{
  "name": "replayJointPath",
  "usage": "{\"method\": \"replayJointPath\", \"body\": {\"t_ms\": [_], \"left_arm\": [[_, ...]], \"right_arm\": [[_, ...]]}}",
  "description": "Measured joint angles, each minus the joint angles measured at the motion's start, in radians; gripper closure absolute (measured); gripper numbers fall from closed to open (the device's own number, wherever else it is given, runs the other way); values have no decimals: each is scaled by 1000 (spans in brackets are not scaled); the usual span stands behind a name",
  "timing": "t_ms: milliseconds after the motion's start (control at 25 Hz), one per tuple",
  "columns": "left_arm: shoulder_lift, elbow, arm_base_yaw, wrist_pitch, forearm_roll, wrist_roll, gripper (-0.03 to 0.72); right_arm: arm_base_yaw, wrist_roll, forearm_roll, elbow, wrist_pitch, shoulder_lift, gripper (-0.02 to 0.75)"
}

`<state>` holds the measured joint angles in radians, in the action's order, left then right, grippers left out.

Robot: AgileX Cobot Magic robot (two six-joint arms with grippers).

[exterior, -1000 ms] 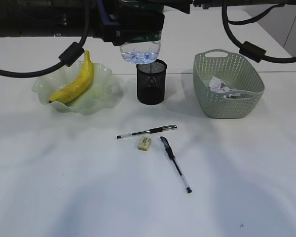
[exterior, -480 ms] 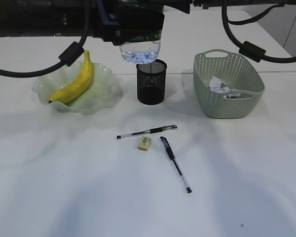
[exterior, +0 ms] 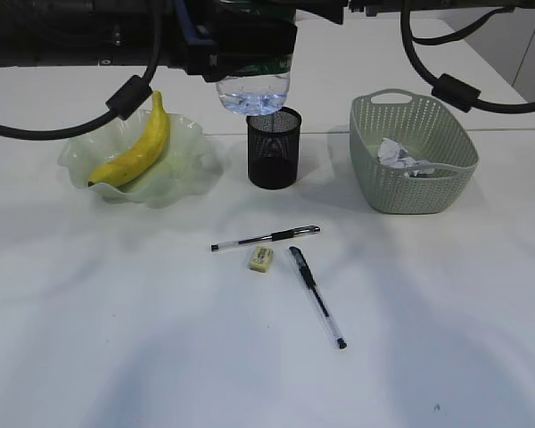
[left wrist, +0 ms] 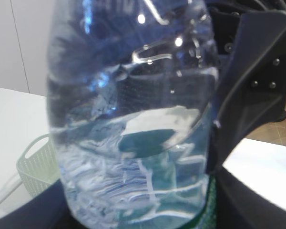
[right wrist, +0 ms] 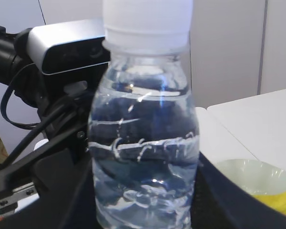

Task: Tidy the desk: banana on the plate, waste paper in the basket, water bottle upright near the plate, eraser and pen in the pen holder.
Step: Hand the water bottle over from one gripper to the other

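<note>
Clear plastic catches your eye at the top of the exterior view: the water bottle (exterior: 253, 94) hangs above the desk (exterior: 116, 357), its rounded base over the pen holder (exterior: 274, 148) near the far edge. The left gripper (exterior: 241, 49) clamps its lower part; you cannot see the right gripper here. Toward the far left corner the banana (exterior: 135, 147) lies in the plate (exterior: 185, 152). Toward the far right corner the waste paper (exterior: 399, 154) sits inside the basket (exterior: 410, 192). Mid-desk you have two pens, one (exterior: 266, 238) lying crosswise and another (exterior: 317, 296) slanting toward the near edge, with the eraser (exterior: 260, 259) just beside both.

Your left wrist view is filled by the bottle's body (left wrist: 133, 124), a dark finger (left wrist: 248, 86) pressed along its right side.

Your right wrist view shows the bottle (right wrist: 145, 143) upright with its white cap (right wrist: 147, 21) on top, the right gripper's dark jaws around its upper body.
</note>
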<state>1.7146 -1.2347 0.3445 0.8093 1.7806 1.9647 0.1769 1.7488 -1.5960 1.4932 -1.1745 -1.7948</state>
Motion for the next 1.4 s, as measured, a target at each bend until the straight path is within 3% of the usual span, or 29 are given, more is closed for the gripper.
{"method": "replayJointPath", "body": {"t_ms": [440,840,1400], "left_arm": [[0,0,0,0,0,-5,286],[0,0,0,-1,-2,3,297],[0,0,2,-21,-7,8,298]], "right_arm": [[0,-50,2,0,0,0,313],[0,-121,-7,0,0,0,219],[0,-159,-4,0,7,0,195]]}}
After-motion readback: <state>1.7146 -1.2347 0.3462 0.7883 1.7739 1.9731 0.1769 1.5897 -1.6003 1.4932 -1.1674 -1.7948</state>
